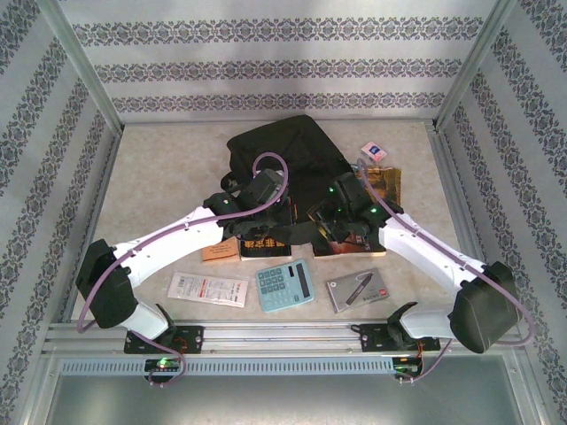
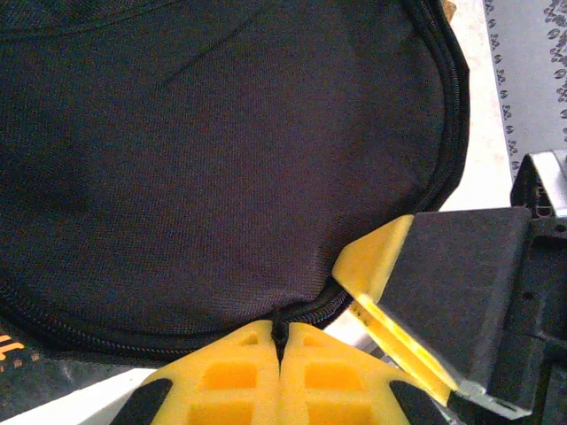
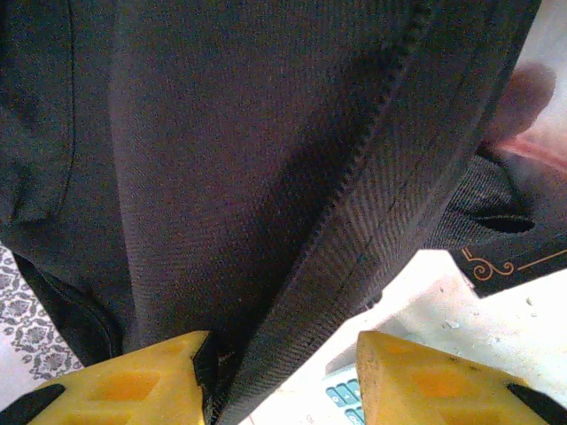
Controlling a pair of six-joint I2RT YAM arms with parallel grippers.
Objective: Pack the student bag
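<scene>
Left arm and right arm angle inward toward the middle — left gripper pinched tight, right gripper parted.

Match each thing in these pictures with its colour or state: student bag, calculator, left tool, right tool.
Column one:
1 student bag
2 calculator
3 left tool
4 right tool

Column two:
A open, astride the bag's fabric
B light blue
C black
D shut on the bag's edge

Pairs: 1-C; 2-B; 3-D; 4-A
</scene>
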